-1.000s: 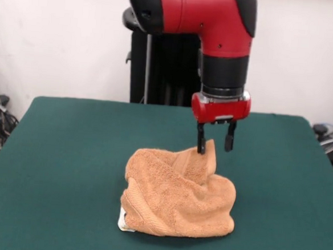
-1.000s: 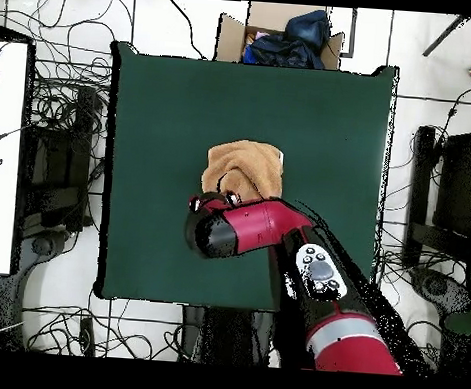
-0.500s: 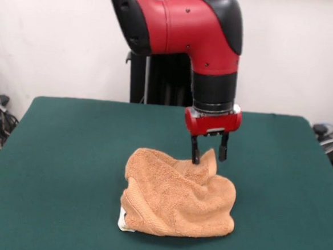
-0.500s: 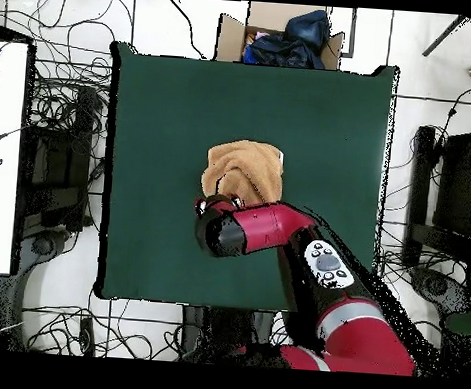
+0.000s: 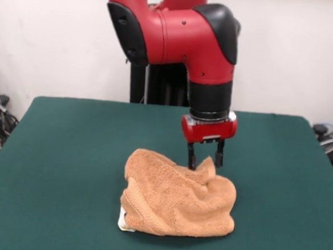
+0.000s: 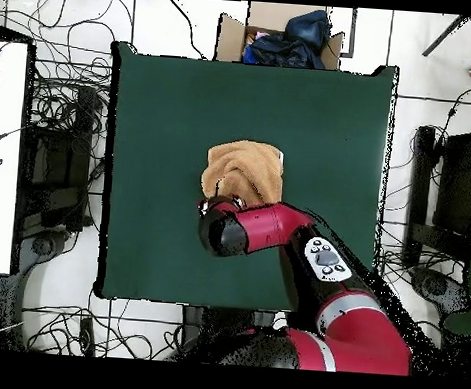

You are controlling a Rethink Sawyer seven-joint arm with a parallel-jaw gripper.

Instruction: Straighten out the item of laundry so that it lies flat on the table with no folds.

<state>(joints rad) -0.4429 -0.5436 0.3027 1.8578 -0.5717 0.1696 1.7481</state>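
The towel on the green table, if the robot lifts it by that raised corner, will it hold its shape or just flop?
The towel lies bunched in soft folds, so it would probably sag and drape rather than hold its shape. Its thick looped pile suggests the open fingers could grip it without slipping. Pushed, it would likely bunch up on the felt-like table rather than slide.

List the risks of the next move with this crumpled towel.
1. The end effector stands open around a raised peak of the towel; closing there may pinch several layers, so lifting would carry the bundle instead of unfolding it.
2. The fingers sit down at that peak; descending further may press into the towel.
3. In the overhead view the arm hides the grasp point.
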